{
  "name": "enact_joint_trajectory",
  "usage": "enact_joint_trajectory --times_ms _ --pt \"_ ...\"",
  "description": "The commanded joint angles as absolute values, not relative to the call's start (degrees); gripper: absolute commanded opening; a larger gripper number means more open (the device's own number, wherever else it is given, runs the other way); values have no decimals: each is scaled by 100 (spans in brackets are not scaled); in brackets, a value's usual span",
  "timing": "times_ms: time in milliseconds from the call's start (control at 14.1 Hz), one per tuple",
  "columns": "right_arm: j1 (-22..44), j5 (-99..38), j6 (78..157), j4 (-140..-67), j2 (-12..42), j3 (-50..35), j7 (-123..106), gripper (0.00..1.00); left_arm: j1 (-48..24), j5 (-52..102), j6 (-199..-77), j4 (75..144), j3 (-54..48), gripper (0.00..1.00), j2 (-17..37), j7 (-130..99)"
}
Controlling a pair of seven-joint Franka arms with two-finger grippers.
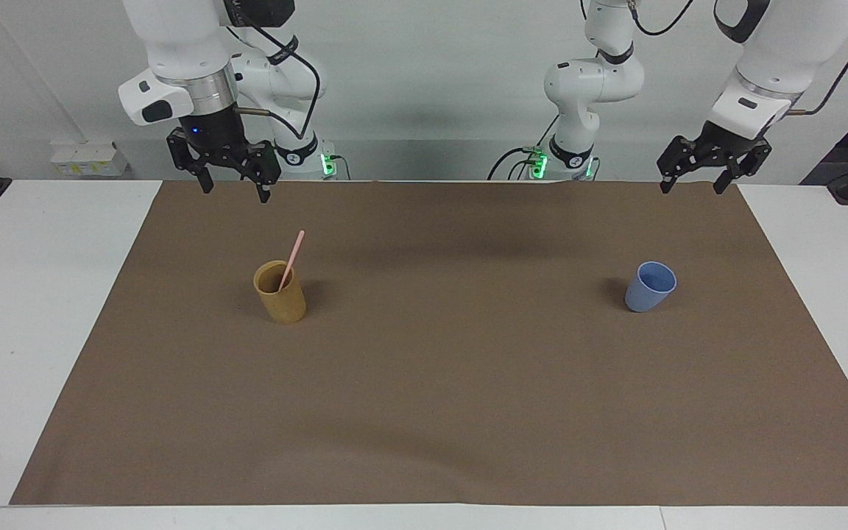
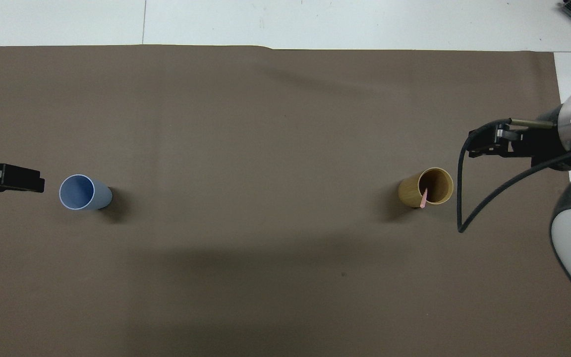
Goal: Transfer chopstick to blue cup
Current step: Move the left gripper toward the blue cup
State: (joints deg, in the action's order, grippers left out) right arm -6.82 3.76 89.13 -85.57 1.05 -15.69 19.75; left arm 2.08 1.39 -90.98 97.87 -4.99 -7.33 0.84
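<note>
Chopstick [image 1: 291, 260] standing tilted in the tan cup [image 1: 280, 292], its lower end inside and its upper half leaning out over the rim toward the robots. The right end effector [image 1: 235, 185] hangs open and empty above the mat [image 1: 424, 412], over the strip just on the robots' side of the tan cup, with nothing between its fingers. The left end effector [image 1: 692, 179] likewise hangs open and empty, above the mat's edge at its own end of the counter [image 1: 41, 294], with the blue cup [image 1: 650, 286] standing upright and empty below it and farther out from the robots. The two cups are well apart, each toward one arm's end.

The chopstick is judged light, stiff and smooth, and so apt to slip or pivot in a loose pinch. The exposed part above the rim, a little below the tip, appears the best place to take hold. A straight lift along its lean should spare the tan cup, which looks light enough to tip if dragged.

Open mat lies all round both cups and between them, with no obstacle on the path. The blue cup's mouth is small, so the stick should enter it nearly upright.
</note>
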Motion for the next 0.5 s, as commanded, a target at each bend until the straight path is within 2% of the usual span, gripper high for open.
enact_joint_trajectory --times_ms 0,142,425 --pt "64 281 8974 -8517 88 -719 1837 100 211 97 -8973 9703 -536 100 -764 79" --pt "298 272 8948 -8534 88 -449 1811 100 167 97 -8982 9703 -536 100 -765 70" --pt "317 272 8947 -8543 97 -378 1811 100 141 97 -8982 9904 -545 100 -878 70"
